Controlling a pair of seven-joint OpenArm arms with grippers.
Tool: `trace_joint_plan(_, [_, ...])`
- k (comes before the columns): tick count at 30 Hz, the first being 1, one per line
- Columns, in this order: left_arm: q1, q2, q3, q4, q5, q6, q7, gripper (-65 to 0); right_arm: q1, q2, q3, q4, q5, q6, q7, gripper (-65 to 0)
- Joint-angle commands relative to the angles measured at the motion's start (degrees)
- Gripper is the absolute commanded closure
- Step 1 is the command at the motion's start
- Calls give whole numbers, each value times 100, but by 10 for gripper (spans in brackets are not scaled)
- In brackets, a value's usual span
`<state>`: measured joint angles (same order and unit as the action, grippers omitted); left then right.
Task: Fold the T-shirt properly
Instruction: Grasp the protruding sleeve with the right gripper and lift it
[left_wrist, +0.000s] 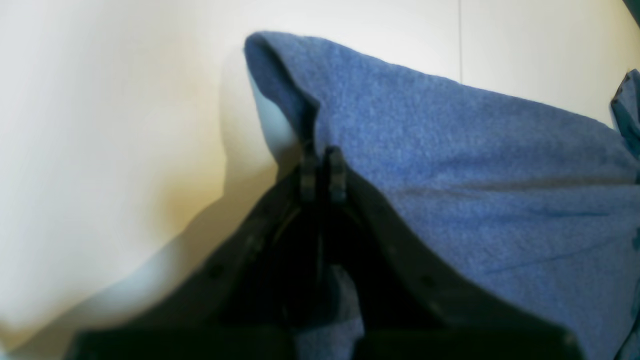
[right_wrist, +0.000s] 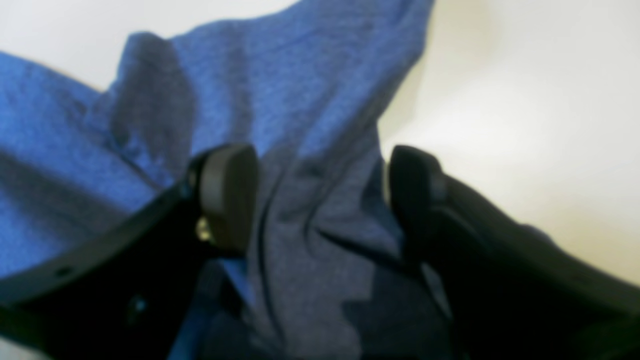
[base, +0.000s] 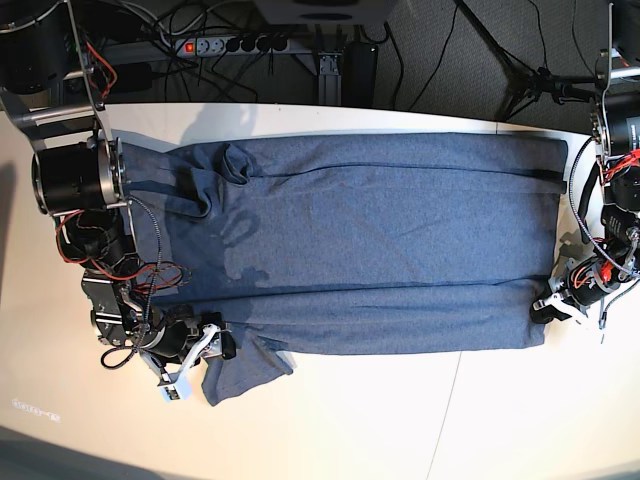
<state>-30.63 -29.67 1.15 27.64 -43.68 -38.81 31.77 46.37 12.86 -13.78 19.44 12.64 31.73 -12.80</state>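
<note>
The slate-blue T-shirt (base: 350, 240) lies lengthwise across the white table (base: 400, 420), its long sides folded inward, plain side up. A sleeve (base: 245, 365) sticks out at the near left. At the shirt's near right corner my left gripper (base: 548, 305) is shut on the cloth edge; in the left wrist view its fingertips (left_wrist: 322, 170) pinch a raised fold of the T-shirt (left_wrist: 475, 190). My right gripper (base: 215, 345) is by the sleeve, open. In the right wrist view its pads (right_wrist: 230, 195) stand wide apart around a ridge of the T-shirt (right_wrist: 320, 200).
A power strip (base: 235, 44) and cables run behind the table's far edge, with a tripod leg (base: 520, 80) at the back right. Both arm bases (base: 70, 180) stand at the table's ends. A seam (base: 455, 400) crosses the tabletop.
</note>
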Motion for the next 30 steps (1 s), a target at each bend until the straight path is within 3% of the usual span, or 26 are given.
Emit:
trace_joint_plan(1, [-162,-98,-15,96,-52,-119,-2,0,168,-4,22,66,22,44,15,-416])
trace_joint_plan(16, [-173,-98,-15,96,-173,-119,2,0,166,-96,22,66,-9,39,20,-415])
trace_joint_plan(24, [-173,-98,-15,96,-173,-119,0,0,166,-96,22,66,-793,37,247,-203])
trace_joint_plan(27, [-173,-98,-15,96,-170,-119,0,0,164,-96,22,66,-1281,37,671,-23])
trace_joint_plan(30, [-173,-98,-15,96,-173,-119,-4,0,153,-96,22,66,-1930,37,811,0])
